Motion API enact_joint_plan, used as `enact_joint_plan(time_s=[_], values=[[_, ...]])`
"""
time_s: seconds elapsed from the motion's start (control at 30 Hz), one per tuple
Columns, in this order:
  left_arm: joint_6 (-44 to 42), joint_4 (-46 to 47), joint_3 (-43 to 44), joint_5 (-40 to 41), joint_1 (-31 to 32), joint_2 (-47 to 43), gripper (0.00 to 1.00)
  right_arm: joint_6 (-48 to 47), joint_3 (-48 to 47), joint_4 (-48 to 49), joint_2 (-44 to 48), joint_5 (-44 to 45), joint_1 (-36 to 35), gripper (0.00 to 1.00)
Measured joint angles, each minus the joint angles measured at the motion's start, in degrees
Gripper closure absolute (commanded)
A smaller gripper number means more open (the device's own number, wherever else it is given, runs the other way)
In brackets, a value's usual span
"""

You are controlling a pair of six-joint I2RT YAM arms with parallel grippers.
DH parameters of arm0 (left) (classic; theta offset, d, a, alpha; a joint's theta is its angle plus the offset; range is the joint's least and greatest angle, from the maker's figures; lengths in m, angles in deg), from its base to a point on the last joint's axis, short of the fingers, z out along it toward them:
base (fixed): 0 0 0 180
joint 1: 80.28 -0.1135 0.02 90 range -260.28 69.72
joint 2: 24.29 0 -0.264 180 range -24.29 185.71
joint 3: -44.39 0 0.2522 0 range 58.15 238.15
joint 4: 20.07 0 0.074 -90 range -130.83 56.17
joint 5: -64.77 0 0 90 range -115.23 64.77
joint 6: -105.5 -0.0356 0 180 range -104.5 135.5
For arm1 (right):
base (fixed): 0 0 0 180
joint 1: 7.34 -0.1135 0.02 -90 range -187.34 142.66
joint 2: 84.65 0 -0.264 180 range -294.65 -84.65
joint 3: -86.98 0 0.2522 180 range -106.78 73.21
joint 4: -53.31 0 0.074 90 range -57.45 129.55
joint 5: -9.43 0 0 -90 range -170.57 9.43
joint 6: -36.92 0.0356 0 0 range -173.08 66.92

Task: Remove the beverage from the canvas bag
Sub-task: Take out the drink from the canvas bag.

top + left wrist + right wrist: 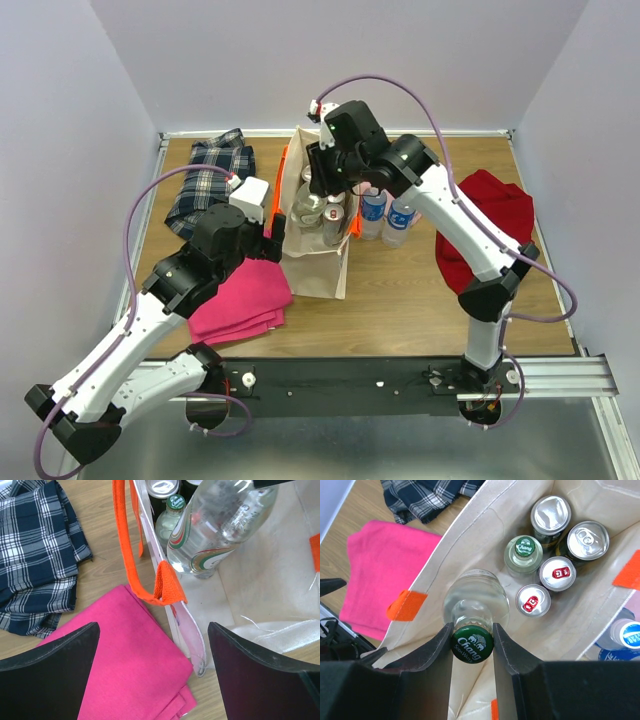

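The beige canvas bag [318, 262] with orange handles [131, 555] stands open at mid-table. My right gripper [472, 642] reaches into it from above and is shut on the neck of a clear glass soda-water bottle [476, 595], just under its green cap. The same bottle [220, 525] leans inside the bag in the left wrist view. My left gripper [152, 626] is open beside the bag's left wall [192, 635], over the pink cloth, and holds nothing. A second green-capped bottle [524, 550] and several cans [557, 573] stand in the bag.
A folded pink cloth [240, 300] lies left of the bag, with a plaid cloth [210, 180] behind it. Two blue-labelled water bottles [386, 215] stand just right of the bag. A red cloth [490, 225] lies at the right, under my right arm.
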Motion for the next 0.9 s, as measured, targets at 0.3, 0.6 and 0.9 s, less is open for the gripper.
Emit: enact_joint_plan(time_s=[0.3, 0.6, 0.9], values=[[0.13, 0.04, 0.79, 0.17, 0.00, 0.02, 0.01, -0.04, -0.63, -0.24, 3.82, 1.09, -0.04, 0.99], [0.15, 0.48, 1.64, 0.11, 0.00, 1.16, 0.01, -0.09, -1.07, -0.46, 6.80, 4.68, -0.24, 0.99], [0.11, 0.48, 1.64, 0.07, 0.00, 2.34, 0.01, -0.24, -1.77, -2.29, 9.46, 10.32, -0.31, 0.99]])
